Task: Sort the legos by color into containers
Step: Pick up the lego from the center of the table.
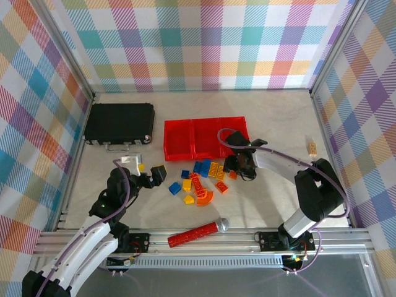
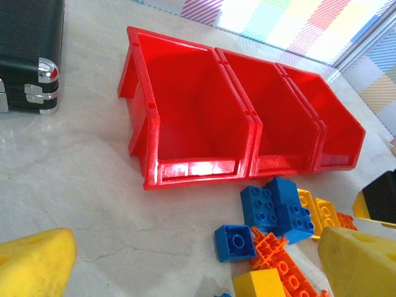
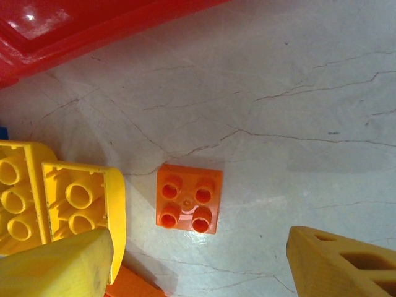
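While right end effector [image 3: 197, 265] hung wide open, small orange lego [image 3: 189, 198] lay on tabletop [image 3: 297, 93] mid-frame, above its fingers. Yellow legos [image 3: 59, 198] sat at left, red containers [image 3: 68, 37] at upper left. Left end effector [image 2: 198, 266] was wide open too, at bottom edge, blue legos [image 2: 278, 207] at lower right. From above, pile of legos [image 1: 198, 182] lay mid-frame, just below red containers; black case [image 1: 119, 122] at upper left.

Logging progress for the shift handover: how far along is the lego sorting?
Done: nothing yet; all three red bins sit empty. In hand: the right end effector hangs open above a small orange brick, not gripping it; the left end effector is open and empty. Left: all the blue, yellow and orange legos lie loose on the table.
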Controlling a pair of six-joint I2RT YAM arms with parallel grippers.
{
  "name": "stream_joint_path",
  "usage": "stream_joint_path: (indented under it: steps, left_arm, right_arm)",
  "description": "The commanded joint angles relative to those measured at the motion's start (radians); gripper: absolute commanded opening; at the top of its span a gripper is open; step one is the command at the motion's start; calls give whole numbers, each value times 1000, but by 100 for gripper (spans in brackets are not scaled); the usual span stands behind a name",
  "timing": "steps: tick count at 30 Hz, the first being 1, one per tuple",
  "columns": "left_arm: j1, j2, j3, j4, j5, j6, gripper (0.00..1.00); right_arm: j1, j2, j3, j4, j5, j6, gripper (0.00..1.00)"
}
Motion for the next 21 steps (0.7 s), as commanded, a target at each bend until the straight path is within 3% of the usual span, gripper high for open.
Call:
stream_joint_path:
  steps: [1, 10, 21]
  left_arm:
    - [-6, -47, -2, -59, 28, -11, 100]
    - [-6, -156, -16, -127, 12, -19, 100]
    - [-6, -157, -22, -125, -2, -23, 100]
  right_arm:
    - [12, 26, 21, -25, 13, 21, 72]
    - [42, 70, 24, -3, 19, 50, 69]
    - [45, 88, 2, 15, 43, 49, 63]
